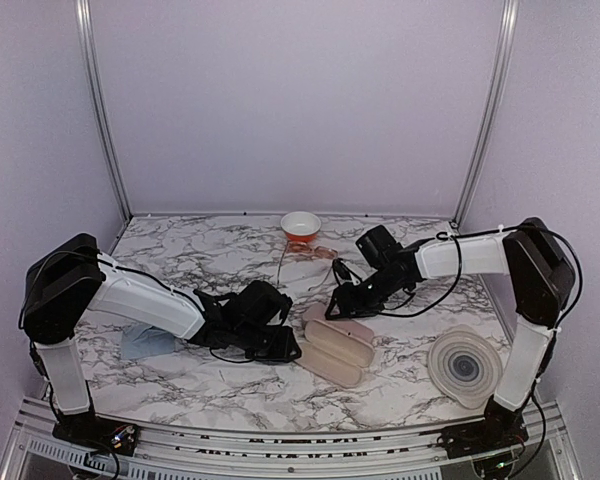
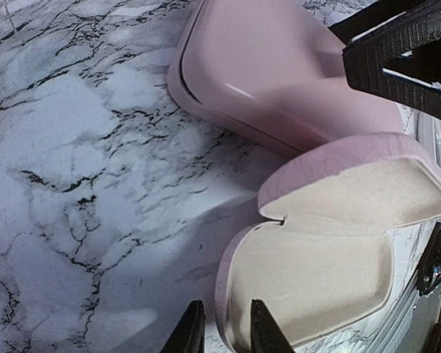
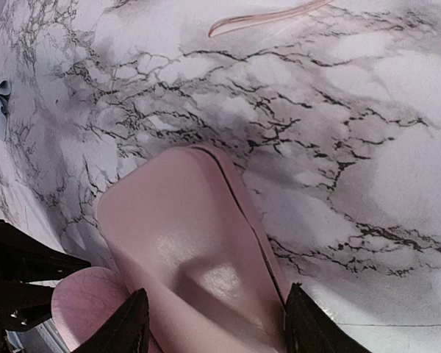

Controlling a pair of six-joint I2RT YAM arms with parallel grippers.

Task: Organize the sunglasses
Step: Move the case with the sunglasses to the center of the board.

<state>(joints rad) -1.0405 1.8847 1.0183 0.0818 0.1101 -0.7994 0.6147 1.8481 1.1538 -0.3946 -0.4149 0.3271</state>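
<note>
Two pink cases lie side by side mid-table. The sunglasses [image 1: 316, 251], a thin pair with orange-brown lenses, rest on the marble beyond the cases, just in front of a bowl; one thin temple [image 3: 264, 16] shows in the right wrist view. My left gripper [image 1: 292, 347] [image 2: 224, 334] is slightly open across the rim at the left end of the open case [image 1: 335, 362] [image 2: 316, 279], one finger inside on the cream lining. From the right, my right gripper [image 1: 338, 305] [image 3: 219, 323] straddles the closed case [image 1: 358, 328] [image 3: 184, 235], a finger pressed on each long side.
An orange bowl with a white inside [image 1: 300, 224] stands at the back centre. A light blue cloth [image 1: 145, 342] lies under the left arm. A round, ringed pale disc [image 1: 465, 365] sits at the front right by the right arm's base.
</note>
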